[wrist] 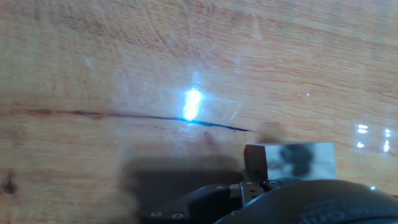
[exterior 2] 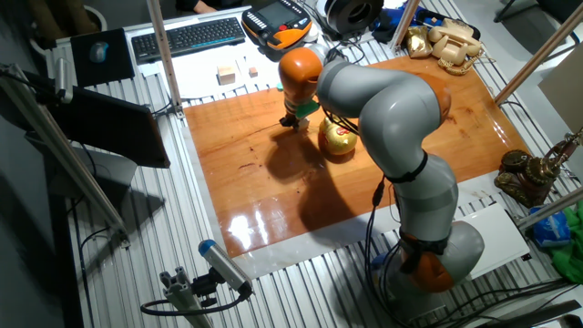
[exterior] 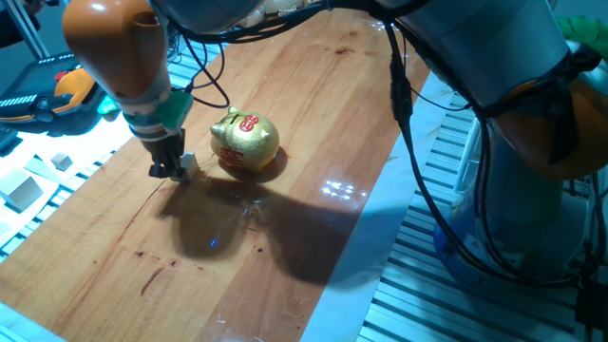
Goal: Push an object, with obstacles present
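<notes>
The small light-wood cube (exterior: 189, 166) lies on the wooden table (exterior: 285, 237), touching the right side of my gripper's fingertips. My gripper (exterior: 168, 171) points straight down at the table, its fingers together and holding nothing. The shiny gold piggy bank (exterior: 245, 142) with red markings stands just right of the cube, a small gap between them. In the other fixed view the gripper (exterior 2: 291, 122) is left of the pig (exterior 2: 339, 138), and the cube shows small beside the fingertips there. In the hand view the cube (wrist: 292, 160) shows at the lower right, close by the hand.
A larger pale wooden block (exterior: 21, 190) and a tinier one (exterior: 62, 161) lie off the table on the left, also seen in the other fixed view (exterior 2: 225, 75). A keyboard (exterior 2: 187, 35) and pendant (exterior 2: 278, 20) lie behind. The table edge (exterior: 366, 228) runs on the right.
</notes>
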### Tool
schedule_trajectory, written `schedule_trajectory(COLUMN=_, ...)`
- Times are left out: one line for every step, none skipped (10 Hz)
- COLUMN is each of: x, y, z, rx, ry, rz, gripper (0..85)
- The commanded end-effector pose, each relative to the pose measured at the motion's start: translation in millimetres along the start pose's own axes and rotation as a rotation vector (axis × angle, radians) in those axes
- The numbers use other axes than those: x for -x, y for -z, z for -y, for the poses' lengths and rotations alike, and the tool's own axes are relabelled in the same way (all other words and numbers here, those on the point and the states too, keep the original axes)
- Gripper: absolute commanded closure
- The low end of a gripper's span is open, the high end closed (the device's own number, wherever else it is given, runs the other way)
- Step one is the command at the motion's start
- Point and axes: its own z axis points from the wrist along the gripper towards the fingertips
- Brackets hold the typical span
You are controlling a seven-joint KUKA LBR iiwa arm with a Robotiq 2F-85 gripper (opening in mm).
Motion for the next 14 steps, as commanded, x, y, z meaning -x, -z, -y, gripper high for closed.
schedule_trajectory(x=-0.4, y=0.3, z=2.8, rx=-0.002, ry=0.003, rz=0.000, gripper=85.0)
schedule_trajectory(x=-0.8, y=0.8, z=5.3, rx=-0.003, ry=0.008, rz=-0.001, gripper=85.0)
schedule_trajectory(x=-1.5, y=0.9, z=7.8, rx=-0.005, ry=0.011, rz=-0.001, gripper=85.0)
schedule_trajectory(x=-2.4, y=0.7, z=10.5, rx=-0.007, ry=0.013, rz=0.002, gripper=85.0)
schedule_trajectory(x=-2.6, y=0.4, z=10.9, rx=-0.005, ry=0.013, rz=0.002, gripper=85.0)
schedule_trajectory(x=-2.8, y=-0.5, z=11.9, rx=-0.007, ry=0.013, rz=0.003, gripper=85.0)
schedule_trajectory(x=-2.9, y=-0.8, z=14.1, rx=-0.006, ry=0.010, rz=0.003, gripper=85.0)
schedule_trajectory(x=-2.6, y=-0.3, z=16.5, rx=0.002, ry=0.003, rz=0.005, gripper=85.0)
schedule_trajectory(x=-2.6, y=0.2, z=18.3, rx=0.004, ry=-0.011, rz=0.004, gripper=85.0)
schedule_trajectory(x=-2.9, y=0.9, z=21.1, rx=0.007, ry=-0.024, rz=0.002, gripper=85.0)
schedule_trajectory(x=-3.4, y=1.6, z=23.8, rx=0.002, ry=-0.040, rz=-0.003, gripper=85.0)
schedule_trajectory(x=-5.2, y=1.7, z=28.4, rx=-0.011, ry=-0.060, rz=-0.007, gripper=85.0)
schedule_trajectory(x=-7.3, y=0.5, z=32.5, rx=-0.018, ry=-0.079, rz=-0.006, gripper=85.0)
schedule_trajectory(x=-8.7, y=-1.6, z=35.5, rx=-0.013, ry=-0.106, rz=-0.007, gripper=85.0)
